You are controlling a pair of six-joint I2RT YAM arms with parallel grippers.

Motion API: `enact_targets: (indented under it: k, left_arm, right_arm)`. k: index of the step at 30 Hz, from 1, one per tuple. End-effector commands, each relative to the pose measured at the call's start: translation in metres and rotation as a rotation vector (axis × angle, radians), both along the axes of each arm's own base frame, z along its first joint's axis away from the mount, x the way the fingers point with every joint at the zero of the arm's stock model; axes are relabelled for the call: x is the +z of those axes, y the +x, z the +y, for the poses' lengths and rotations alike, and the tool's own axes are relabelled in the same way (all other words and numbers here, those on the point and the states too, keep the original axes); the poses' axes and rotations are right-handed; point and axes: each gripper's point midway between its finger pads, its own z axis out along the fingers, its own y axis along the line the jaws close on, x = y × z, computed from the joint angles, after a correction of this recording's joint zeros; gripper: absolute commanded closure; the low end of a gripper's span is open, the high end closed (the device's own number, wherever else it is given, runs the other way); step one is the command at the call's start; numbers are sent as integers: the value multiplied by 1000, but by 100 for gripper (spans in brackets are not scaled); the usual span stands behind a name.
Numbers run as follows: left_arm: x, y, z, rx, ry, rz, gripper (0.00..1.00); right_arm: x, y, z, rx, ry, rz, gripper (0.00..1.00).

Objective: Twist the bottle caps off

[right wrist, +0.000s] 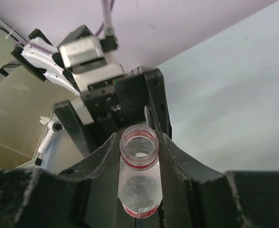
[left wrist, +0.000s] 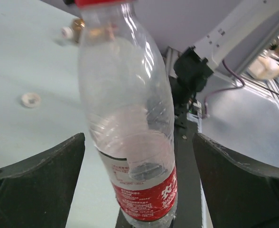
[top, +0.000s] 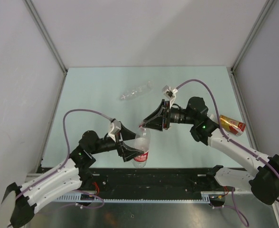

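The clear bottle with the red label band point(top: 142, 142) is held upright in the air above the table's near edge. Its mouth is open, with only a red ring at the neck point(right wrist: 138, 164). The red cap is not in view. My left gripper point(top: 134, 145) is open, its jaws wide on either side of the bottle's body point(left wrist: 130, 118) and not touching it. My right gripper point(top: 143, 125) reaches level to the bottle's top, and its fingertips point(right wrist: 115, 142) lie against both sides of the neck. The clear crinkled bottle point(top: 136, 91) lies at the far middle. The amber bottle point(top: 232, 124) lies at the right.
A loose white cap point(left wrist: 30, 99) lies on the table. A second small white round piece point(left wrist: 66, 32) sits by the amber bottle point(left wrist: 78, 23). A black rail point(top: 177, 173) runs along the near edge. The right arm's base point(left wrist: 191, 71) is to the right of the bottle. Grey walls enclose the table.
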Motion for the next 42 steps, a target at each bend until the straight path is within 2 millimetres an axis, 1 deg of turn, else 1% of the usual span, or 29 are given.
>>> enact_targets:
  k: [1, 4, 6, 9, 13, 16, 19, 22, 24, 27, 30, 34, 39, 42]
  left_arm:
    - [17, 28, 14, 184, -4, -81, 1]
    - [23, 42, 23, 283, 30, -95, 1]
    - [26, 51, 30, 346, 63, -94, 1]
    - [32, 58, 37, 396, 106, -100, 1]
    - [44, 61, 43, 429, 120, -97, 1]
    - [51, 61, 46, 439, 132, -107, 1]
    - [51, 65, 54, 478, 167, -131, 1]
    - [50, 69, 61, 517, 187, -131, 0]
    - [46, 70, 63, 531, 196, -124, 1]
    - [40, 73, 65, 551, 206, -107, 1]
    - [36, 73, 66, 555, 212, -100, 1]
    - [36, 72, 66, 552, 211, -95, 1]
    - [35, 71, 67, 558, 204, -91, 1]
    - [33, 72, 67, 560, 209, -87, 0]
  right_arm:
    - [13, -5, -5, 0, -8, -75, 100]
    - [8, 1, -7, -39, -38, -82, 100]
    - [2, 8, -10, -89, -65, -92, 100]
    - [-6, 20, -14, -157, -104, -105, 100]
    - [-15, 44, -20, -282, -150, -135, 100]
    - [-16, 67, -29, -410, -176, -166, 100]
    - [-8, 88, -40, -536, -168, -197, 100]
    - [7, 102, -47, -621, -132, -246, 100]
    - [16, 113, -52, -691, -105, -264, 100]
    - [25, 132, -59, -797, -68, -272, 100]
    - [28, 145, -55, -831, -35, -294, 100]
    - [26, 165, -48, -873, -21, -360, 100]
    - [10, 183, -39, -890, -66, -453, 100]
    - [-2, 192, -38, -916, -92, -454, 100]
